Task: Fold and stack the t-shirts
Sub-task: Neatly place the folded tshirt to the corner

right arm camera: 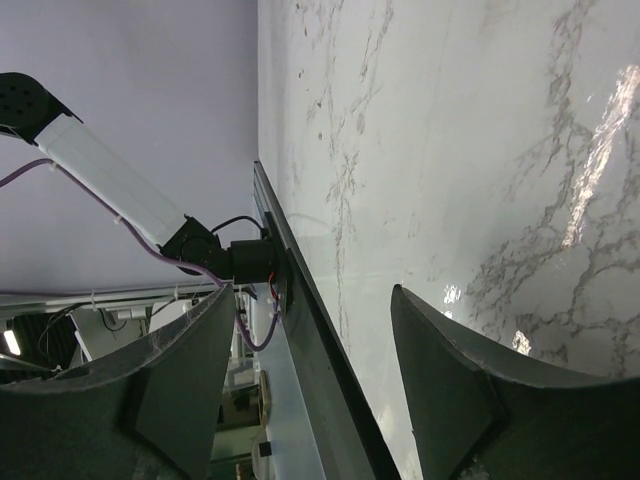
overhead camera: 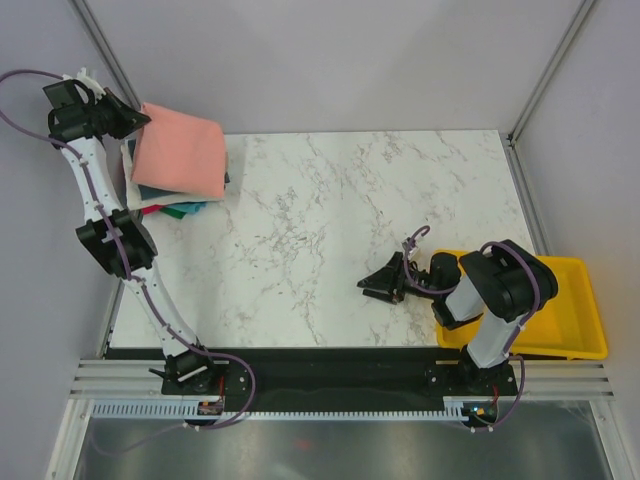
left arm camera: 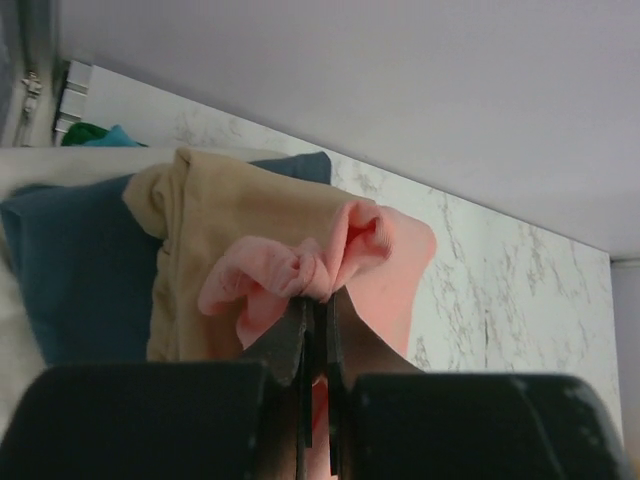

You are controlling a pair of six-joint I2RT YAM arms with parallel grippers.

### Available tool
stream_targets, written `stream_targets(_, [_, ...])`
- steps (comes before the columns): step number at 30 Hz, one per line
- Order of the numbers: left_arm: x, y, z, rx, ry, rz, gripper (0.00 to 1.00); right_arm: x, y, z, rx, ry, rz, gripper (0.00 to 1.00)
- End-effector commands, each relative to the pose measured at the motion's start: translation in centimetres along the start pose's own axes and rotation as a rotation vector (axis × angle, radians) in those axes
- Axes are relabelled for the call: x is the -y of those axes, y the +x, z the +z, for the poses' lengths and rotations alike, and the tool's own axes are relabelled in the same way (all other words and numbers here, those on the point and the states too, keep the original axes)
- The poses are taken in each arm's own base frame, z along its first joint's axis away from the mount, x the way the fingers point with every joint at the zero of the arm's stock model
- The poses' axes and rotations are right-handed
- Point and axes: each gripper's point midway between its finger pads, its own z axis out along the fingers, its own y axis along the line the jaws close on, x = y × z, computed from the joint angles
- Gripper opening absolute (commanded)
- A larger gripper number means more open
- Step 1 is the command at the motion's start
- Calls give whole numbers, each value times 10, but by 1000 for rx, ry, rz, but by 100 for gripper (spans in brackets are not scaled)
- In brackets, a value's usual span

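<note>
Left wrist view: your left hand (left arm camera: 318,300) clamps a bunched fold of the salmon-pink t-shirt (left arm camera: 395,245), likely limp and light, draped just ahead over the other t-shirts (left arm camera: 220,220); better held by its corners, while your right hand (right arm camera: 312,300) gapes empty.

Folded tees piled at the far-left corner of the marble table (overhead camera: 380,200). The large salmon-pink cloth t-shirt (overhead camera: 180,150) lies on top, one edge bunched in the left gripper (left arm camera: 318,305). The tan cloth t-shirt (left arm camera: 230,215) and dark teal cloth t-shirt (left arm camera: 70,260) lie beneath it, and a green cloth t-shirt (left arm camera: 85,132) peeks out behind.
</note>
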Motion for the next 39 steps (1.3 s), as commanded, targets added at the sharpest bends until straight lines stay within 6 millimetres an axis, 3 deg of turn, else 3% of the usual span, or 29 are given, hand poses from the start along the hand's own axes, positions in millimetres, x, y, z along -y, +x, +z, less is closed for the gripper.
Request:
stream_targets(1, [-26,-44,-6,158,-115,55,2,-74,-23,-3,106,-301,-355,72])
stream_targets(7, [-85,-77,-13,318,-431,113,3,-72,-26,0,103,-297,-340,71])
stream_targets(9, [-114,-82,-16,365,-559,126,2,-70,-26,1,98,-296,-331,71])
stream_targets(12, [-128,-70,0,333,-550,134,5,-70,-28,3,97,-297,-328,71])
stream_targets(16, [-159,-29,35,230,-530,104,14,-70,-30,4,96,-297,-322,71])
stream_targets(20, [-180,-8,45,183,-591,107,18,-71,-29,4,93,-299,-322,71])
stream_targets(22, [-189,0,46,165,-618,100,26,-71,-29,4,92,-299,-323,71])
stream_targets(24, [-187,3,43,152,-622,92,29,-71,-29,4,94,-299,-324,71])
stream_targets(28, [-179,-3,26,160,-654,76,54,-71,-29,3,97,-300,-330,71])
stream_targets(30, [-173,-10,17,177,-657,59,56,-72,-28,2,99,-299,-333,71])
stream_targets(33, [-156,-29,-7,230,-693,55,65,-74,-27,1,102,-304,-344,71])
stream_targets(36, [-141,-45,-34,286,-748,55,84,-73,-27,1,104,-301,-346,71])
stream_targets(37, [-138,-52,-51,320,-805,55,89,-73,-27,0,105,-301,-348,71])
stream_targets(39, [-133,-57,-63,342,-833,52,94,-74,-27,0,109,-302,-352,71])
